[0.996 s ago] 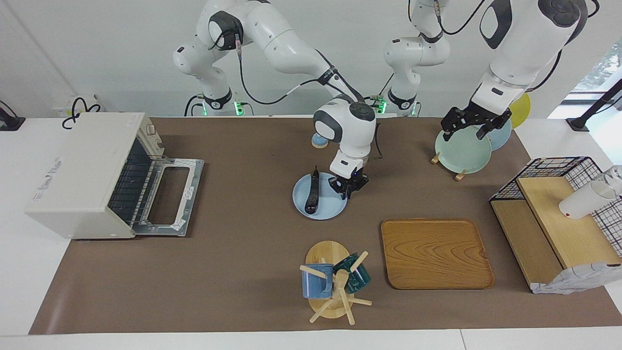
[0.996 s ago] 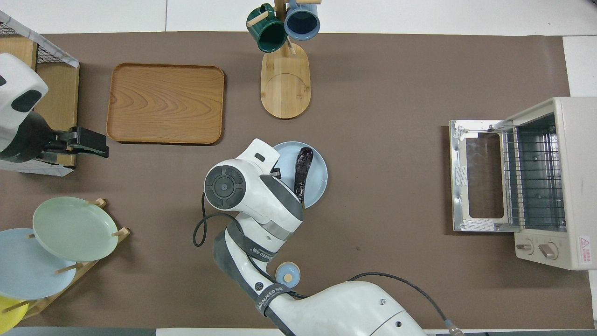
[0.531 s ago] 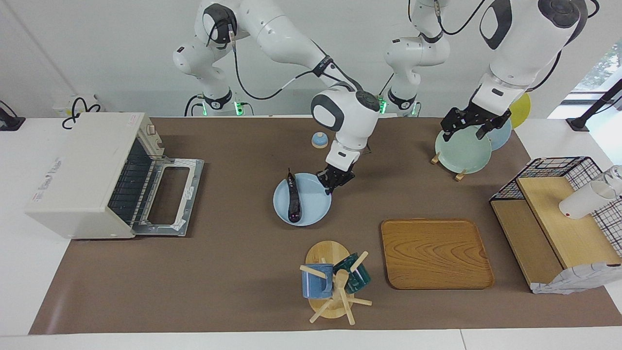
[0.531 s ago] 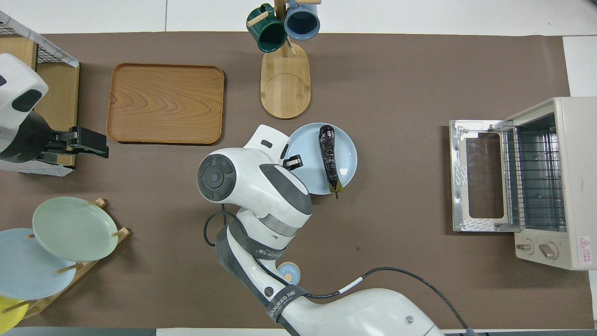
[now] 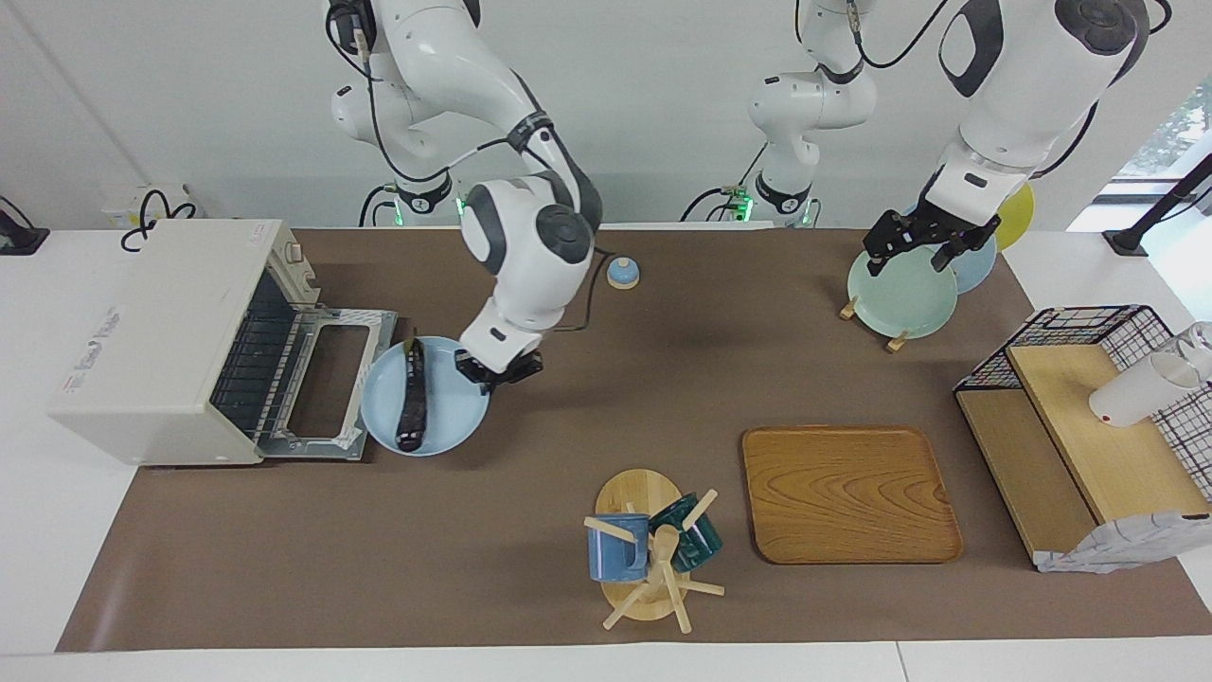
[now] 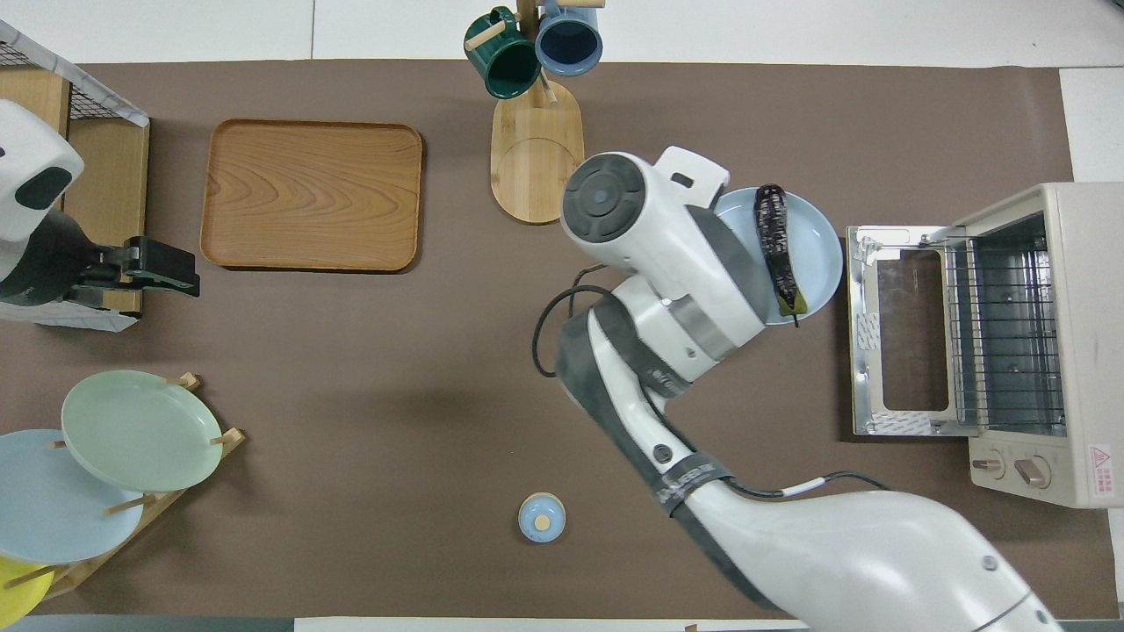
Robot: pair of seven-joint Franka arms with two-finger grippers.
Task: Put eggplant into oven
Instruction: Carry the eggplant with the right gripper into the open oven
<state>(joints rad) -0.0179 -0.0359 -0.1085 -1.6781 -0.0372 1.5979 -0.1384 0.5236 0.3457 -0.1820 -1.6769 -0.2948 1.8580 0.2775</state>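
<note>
The eggplant (image 5: pixel 412 398) (image 6: pixel 777 250), long and dark purple, lies along a light blue plate (image 5: pixel 445 421) (image 6: pixel 821 241). My right gripper (image 5: pixel 497 367) is shut on that plate's rim and holds it right beside the free edge of the oven's lowered door (image 5: pixel 331 384) (image 6: pixel 896 329). The cream oven (image 5: pixel 161 332) (image 6: pixel 1054 342) stands open at the right arm's end of the table, its wire rack showing. In the overhead view the right wrist hides the fingers. My left gripper (image 5: pixel 928 248) (image 6: pixel 167 268) waits open beside the wire-and-wood shelf.
A mug tree (image 5: pixel 649 559) with two mugs and a wooden tray (image 5: pixel 847 493) lie farther from the robots. A rack of plates (image 5: pixel 900 289) and a wire-and-wood shelf (image 5: pixel 1089 417) occupy the left arm's end. A small blue knob (image 5: pixel 622 273) sits near the robots.
My right gripper has carried the plate with the eggplant from mid-table to the oven's open door. The left arm has stayed where it was.
</note>
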